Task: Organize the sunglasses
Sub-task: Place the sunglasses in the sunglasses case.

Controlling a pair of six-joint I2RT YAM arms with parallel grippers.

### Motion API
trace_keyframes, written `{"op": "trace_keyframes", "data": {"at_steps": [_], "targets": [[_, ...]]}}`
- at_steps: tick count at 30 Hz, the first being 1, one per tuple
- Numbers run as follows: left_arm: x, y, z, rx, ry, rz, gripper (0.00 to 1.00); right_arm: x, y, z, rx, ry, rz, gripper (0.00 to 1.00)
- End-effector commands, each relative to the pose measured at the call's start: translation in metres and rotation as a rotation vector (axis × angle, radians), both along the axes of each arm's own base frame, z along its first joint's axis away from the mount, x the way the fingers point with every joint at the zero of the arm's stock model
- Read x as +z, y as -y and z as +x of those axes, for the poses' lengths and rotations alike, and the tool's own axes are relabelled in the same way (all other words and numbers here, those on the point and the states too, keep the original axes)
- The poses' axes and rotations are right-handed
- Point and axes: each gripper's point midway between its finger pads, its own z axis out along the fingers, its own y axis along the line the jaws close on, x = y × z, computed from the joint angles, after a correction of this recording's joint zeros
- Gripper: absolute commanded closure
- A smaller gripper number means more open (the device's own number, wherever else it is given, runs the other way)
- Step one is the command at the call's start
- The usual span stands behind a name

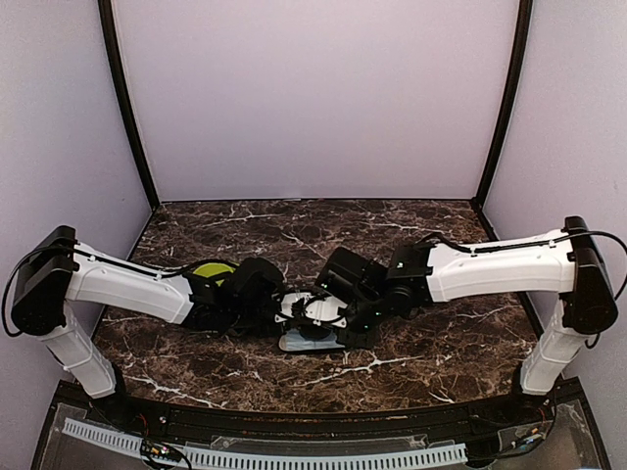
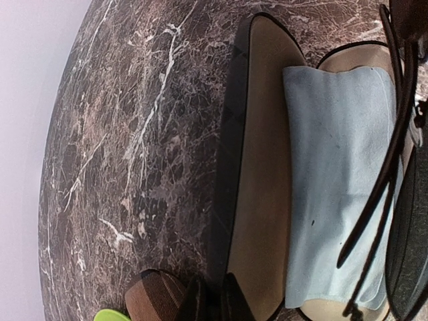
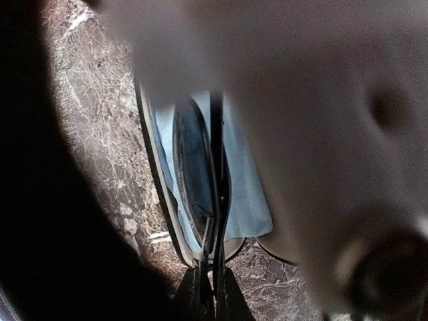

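Closest to the arm bases, an open case (image 2: 257, 167) lies on the dark marbled worktop (image 1: 411, 377), and both arms reach in over it from either side. The left gripper (image 2: 214, 304) has its fingers drawn together on the case's rim, apparently pinning the shell so it cannot slide. Inside, a light blue cloth (image 2: 334, 187) covers much of the tan lining. The right gripper (image 3: 207, 294) is clamped on the thin black frame of the sunglasses (image 3: 194, 174), where the folded temple arms run down between its fingers. One dark lens hangs over the cloth, within the case's outline, though I cannot tell whether it touches the cloth. The step in hand looks like laying this pair into its case. The next move calls for lowering the pair until it rests flat on the cloth with lens and temples inside the rim. The right fingers should then part and lift straight out so as not to drag the wire frame, with the left steadying the case until then. Farther back, by the left arm, a brown striped second case (image 2: 152, 294) and a lime-green object (image 1: 211, 272) show. No other pair is in view.
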Motion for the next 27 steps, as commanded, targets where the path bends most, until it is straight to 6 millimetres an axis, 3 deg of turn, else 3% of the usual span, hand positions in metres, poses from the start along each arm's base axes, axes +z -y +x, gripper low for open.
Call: {"op": "trace_keyframes", "data": {"at_steps": [1, 27], "targets": [[0.017, 0.017, 0.003, -0.013, 0.023, -0.084, 1.0, 0.0, -0.011, -0.002, 0.029, 0.041, -0.016, 0.93], [0.016, 0.021, 0.0, -0.02, 0.008, -0.122, 0.97, -0.017, -0.025, -0.006, 0.068, 0.105, -0.089, 0.93]]}}
